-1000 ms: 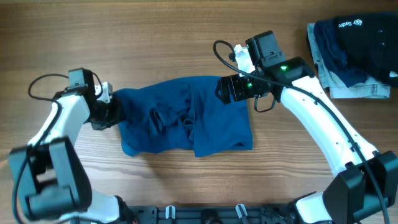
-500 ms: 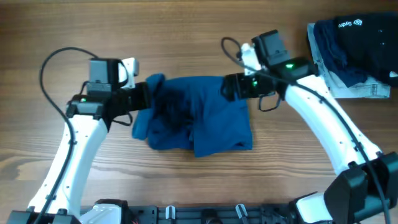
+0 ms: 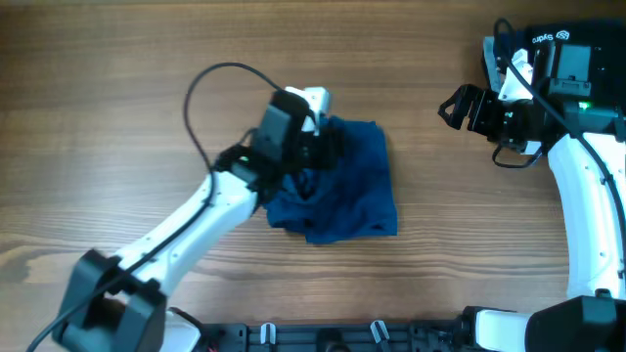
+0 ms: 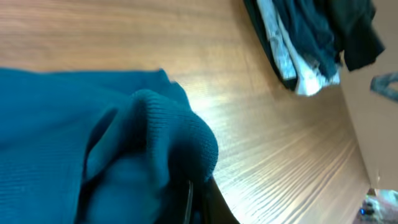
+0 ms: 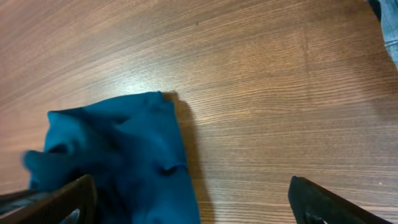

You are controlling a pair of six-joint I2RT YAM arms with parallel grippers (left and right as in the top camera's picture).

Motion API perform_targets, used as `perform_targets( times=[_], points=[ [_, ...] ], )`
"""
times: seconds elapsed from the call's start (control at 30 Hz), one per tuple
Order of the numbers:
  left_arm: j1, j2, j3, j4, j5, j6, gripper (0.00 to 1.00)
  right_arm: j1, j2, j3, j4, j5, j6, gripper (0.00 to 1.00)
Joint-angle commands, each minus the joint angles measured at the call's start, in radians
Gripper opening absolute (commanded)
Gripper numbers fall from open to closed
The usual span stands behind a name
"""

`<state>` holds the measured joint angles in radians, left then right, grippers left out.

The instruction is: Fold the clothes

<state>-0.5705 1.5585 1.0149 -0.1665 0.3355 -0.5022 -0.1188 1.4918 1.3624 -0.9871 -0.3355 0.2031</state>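
The mid-blue garment (image 3: 347, 196) lies bunched and doubled over itself at the table's middle. My left gripper (image 3: 331, 149) is over its top left part and is shut on a gathered fold of it. In the left wrist view the blue fabric (image 4: 124, 143) fills the lower left of the frame and bulges over the jaws (image 4: 193, 199). My right gripper (image 3: 454, 106) is open and empty, well to the right of the garment and apart from it. In the right wrist view the fingers (image 5: 193, 193) are spread wide, with the garment (image 5: 118, 155) at lower left.
A dark navy garment with a white logo (image 3: 602, 39) lies at the back right corner, partly under my right arm. In the left wrist view it (image 4: 329, 25) sits on a pale denim piece (image 4: 298, 62). Bare wooden table (image 3: 117, 98) surrounds the blue garment.
My left gripper carried the garment's left edge rightward over the rest, so the garment is much narrower. My right gripper moved away from the top right edge and drew back to the right.
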Motion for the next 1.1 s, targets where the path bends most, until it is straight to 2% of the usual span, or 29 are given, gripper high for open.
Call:
perform_targets(
  times=[0.0, 0.13, 0.3, 0.37, 0.4, 0.47, 0.57, 0.63, 0.7, 0.77, 0.8, 0.9, 0.93, 1.07],
  points=[
    [-0.088, 0.066, 0.047, 0.039, 0.016, -0.031, 0.04, -0.001, -0.013, 0.018, 0.003, 0.003, -0.018, 1.0],
    [-0.146, 0.074, 0.125, 0.048, -0.001, -0.03, 0.04, -0.001, -0.013, 0.018, 0.006, 0.006, -0.018, 1.0],
    [-0.16, 0.099, 0.133, 0.09, -0.041, -0.031, 0.04, -0.003, -0.013, 0.018, 0.01, 0.006, -0.017, 0.99],
    [-0.163, 0.135, 0.133, 0.105, -0.036, -0.058, 0.15, -0.011, -0.013, 0.018, 0.01, 0.006, -0.017, 1.0],
    [-0.172, 0.153, 0.133, 0.135, -0.016, -0.06, 0.29, -0.02, -0.013, 0.018, 0.012, 0.006, -0.018, 0.99],
    [-0.196, 0.164, 0.133, 0.2, -0.011, -0.056, 1.0, -0.047, -0.013, 0.018, 0.013, 0.002, -0.016, 1.0],
    [-0.167, 0.162, 0.142, 0.222, -0.014, -0.052, 1.0, -0.066, -0.013, 0.018, 0.006, -0.01, 0.006, 1.0],
    [-0.073, 0.131, 0.182, 0.151, -0.01, -0.052, 1.0, -0.065, -0.013, 0.018, -0.024, -0.07, -0.005, 1.0],
    [0.048, 0.071, 0.219, 0.052, -0.011, -0.051, 1.0, -0.057, -0.013, 0.018, -0.071, -0.103, -0.051, 1.0],
    [0.201, -0.002, 0.235, -0.05, -0.01, -0.051, 1.0, -0.017, -0.013, 0.018, -0.131, -0.184, -0.206, 1.0],
    [0.292, -0.039, 0.235, -0.111, -0.01, -0.041, 1.0, 0.021, -0.013, 0.016, -0.169, -0.22, -0.318, 1.0],
    [0.452, -0.072, 0.235, -0.259, -0.006, 0.063, 1.0, 0.166, -0.01, -0.023, -0.207, -0.215, -0.469, 0.99],
    [0.51, -0.072, 0.235, -0.347, -0.006, 0.109, 1.0, 0.253, -0.008, -0.07, -0.196, -0.2, -0.502, 1.0],
    [0.566, -0.072, 0.235, -0.422, -0.016, 0.185, 1.0, 0.434, -0.005, -0.204, -0.092, -0.182, -0.506, 0.97]
  ],
)
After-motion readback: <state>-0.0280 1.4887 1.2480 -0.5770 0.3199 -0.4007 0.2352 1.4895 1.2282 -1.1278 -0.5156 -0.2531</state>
